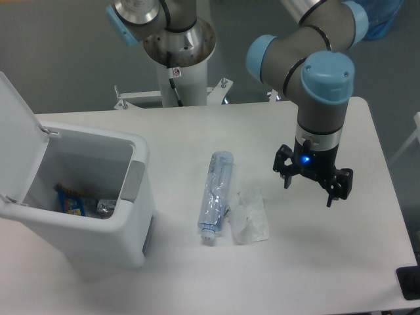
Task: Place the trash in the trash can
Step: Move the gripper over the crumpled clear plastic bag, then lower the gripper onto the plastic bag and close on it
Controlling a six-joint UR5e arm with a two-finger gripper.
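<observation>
On the white surface, mid-frame, I see the crushed bottle lying flat, cap end toward the near edge, w/ the crumpled wrapper just beside it on the right, about touching. Bin sits at left, lid flipped up and open, some colored bits inside. My gripper hangs right of the wrapper, apart from it, pointing down; fingers spread, holding nothing.

The arm reaches down over the table, wrist vertical, blue light lit. Its gripper hangs above the tabletop, fingers spread apart, holding nothing.
</observation>
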